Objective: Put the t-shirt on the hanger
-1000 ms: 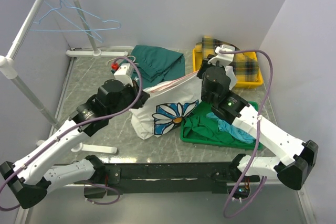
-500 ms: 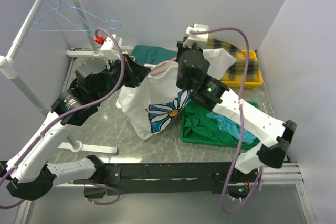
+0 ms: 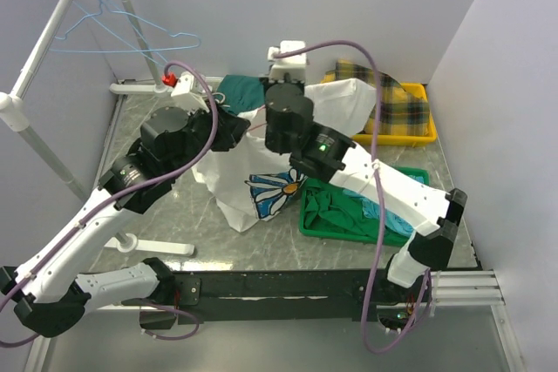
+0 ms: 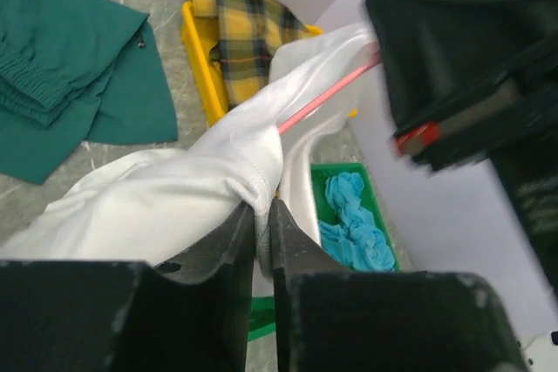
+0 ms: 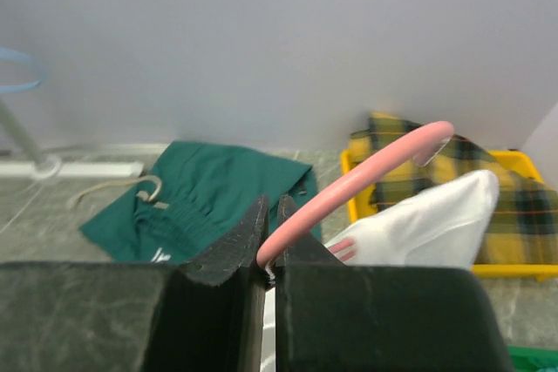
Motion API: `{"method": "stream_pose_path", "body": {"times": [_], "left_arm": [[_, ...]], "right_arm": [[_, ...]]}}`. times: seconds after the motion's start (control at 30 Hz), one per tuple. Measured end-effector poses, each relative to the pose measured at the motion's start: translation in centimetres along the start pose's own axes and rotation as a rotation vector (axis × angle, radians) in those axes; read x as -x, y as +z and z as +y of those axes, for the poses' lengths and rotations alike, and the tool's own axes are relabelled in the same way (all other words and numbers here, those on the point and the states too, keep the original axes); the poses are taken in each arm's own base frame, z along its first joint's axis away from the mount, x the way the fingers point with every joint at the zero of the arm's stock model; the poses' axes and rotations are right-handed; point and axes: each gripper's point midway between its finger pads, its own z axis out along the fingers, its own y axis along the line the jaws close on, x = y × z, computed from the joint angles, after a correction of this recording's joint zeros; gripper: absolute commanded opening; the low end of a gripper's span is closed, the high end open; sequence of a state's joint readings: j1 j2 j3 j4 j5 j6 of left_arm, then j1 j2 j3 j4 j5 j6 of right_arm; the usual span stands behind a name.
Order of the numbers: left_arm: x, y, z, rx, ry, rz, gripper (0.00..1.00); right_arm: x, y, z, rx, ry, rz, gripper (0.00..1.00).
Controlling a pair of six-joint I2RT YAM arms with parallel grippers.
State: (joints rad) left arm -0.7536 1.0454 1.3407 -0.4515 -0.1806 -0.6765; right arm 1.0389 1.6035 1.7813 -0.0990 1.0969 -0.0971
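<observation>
The white t-shirt [image 3: 234,176] with its blue-and-white flower print hangs off the table between the two arms. My left gripper [image 4: 261,207] [image 3: 240,127] is shut on a bunched fold of the t-shirt [image 4: 174,189] near its top. The pink hanger [image 4: 328,97] shows as a thin wire running into the cloth. My right gripper [image 5: 271,207] is shut on the hanger [image 5: 366,177] just below its curved hook, which rises up and to the right. White t-shirt [image 5: 427,224] cloth hangs right beneath the hook.
A dark green garment [image 3: 253,96] lies at the back. A yellow tray [image 3: 417,135] holds plaid cloth. A green tray [image 3: 307,220] at the front right holds green and blue cloth. A rack [image 3: 48,37] with light blue hangers [image 3: 118,30] stands at the left.
The right arm has swung left and towards the back wall, lifting the hanger and the t-shirt off the table. The left gripper rose with the cloth.
</observation>
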Motion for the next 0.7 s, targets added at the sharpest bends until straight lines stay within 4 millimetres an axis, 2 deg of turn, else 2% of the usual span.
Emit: {"method": "stream_pose_path", "body": {"times": [0.07,0.1,0.13,0.2,0.27,0.33,0.47,0.57,0.7], "left_arm": [[0.4,0.1,-0.4,-0.015,-0.008,-0.018,0.40],[1.1,0.2,-1.2,-0.044,-0.028,-0.043,0.52],[1.1,0.2,-1.2,-0.045,-0.028,-0.044,0.67],[1.4,0.2,-1.1,-0.042,-0.013,-0.054,0.77],[1.9,0.2,-1.4,-0.062,-0.010,-0.067,0.87],[3.0,-0.3,-2.9,-0.118,-0.003,-0.094,0.95],[7.3,-3.0,-6.4,-0.240,0.013,-0.200,0.99],[11.4,-6.6,-8.7,-0.326,0.031,-0.319,0.97],[14.8,-11.1,-10.4,-0.408,0.051,-0.441,0.96]], "right_arm": [[-0.5,-0.4,1.3,0.030,-0.008,0.007,0.00],[-1.3,-0.6,2.6,0.062,-0.037,0.021,0.00],[-1.4,-0.6,2.7,0.064,-0.039,0.021,0.00],[-1.2,-0.5,2.8,0.078,-0.059,0.025,0.00],[0.4,-0.6,2.7,0.100,-0.040,0.014,0.00],[2.9,-0.8,2.3,0.122,-0.016,-0.007,0.00],[8.4,-1.5,1.3,0.168,0.082,-0.082,0.00],[12.2,-2.2,0.4,0.206,0.140,-0.144,0.00],[15.4,-3.1,-0.3,0.257,0.186,-0.205,0.00]]}}
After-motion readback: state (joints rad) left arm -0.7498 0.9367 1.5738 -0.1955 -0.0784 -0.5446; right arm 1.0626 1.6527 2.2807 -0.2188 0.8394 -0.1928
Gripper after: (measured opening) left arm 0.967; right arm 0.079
